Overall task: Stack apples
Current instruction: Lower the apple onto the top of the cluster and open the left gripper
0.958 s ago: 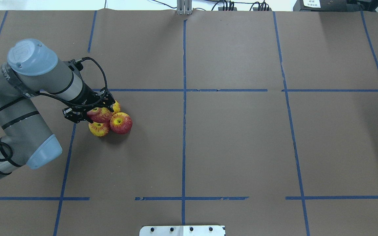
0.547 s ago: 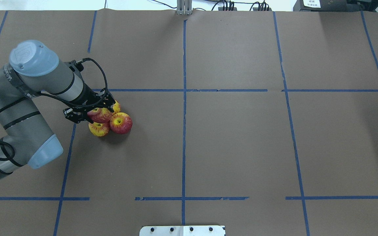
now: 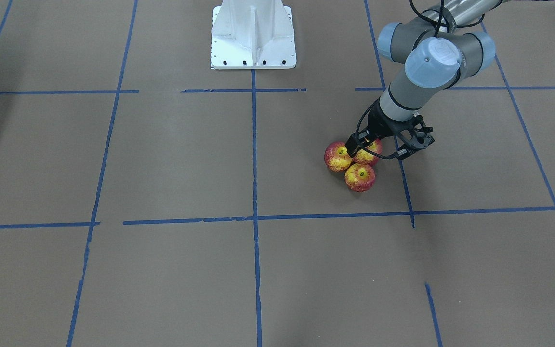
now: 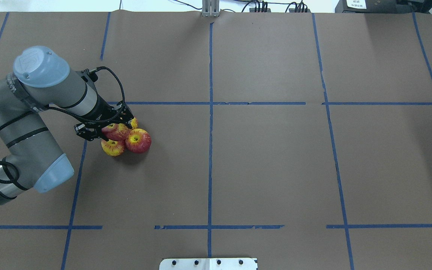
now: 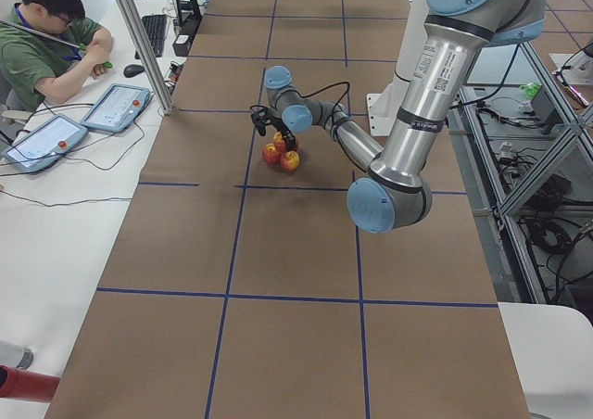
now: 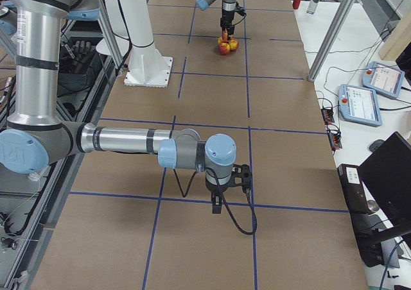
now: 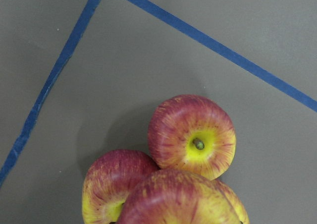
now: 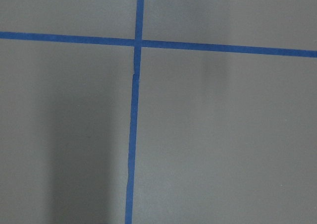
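While three apples [image 4: 138, 140] cluster below, left gripper [image 4: 115, 129] grips top apple [image 4: 114, 132].

We see glossy, smooth apples [image 4: 138, 140] on a counter [image 4: 268, 168] of matt brown paper, lined with blue tape [image 4: 210, 150]. The arm [image 4: 62, 95] looks like satin grey metal with pale-blue plastic caps.

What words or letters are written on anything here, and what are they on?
"UR": raised logo on the left arm's blue joint cap, faint.
Lettering down the left arm's silver tube: too blurred to read.
White label on the black box: too small to read.
Apples: no writing.
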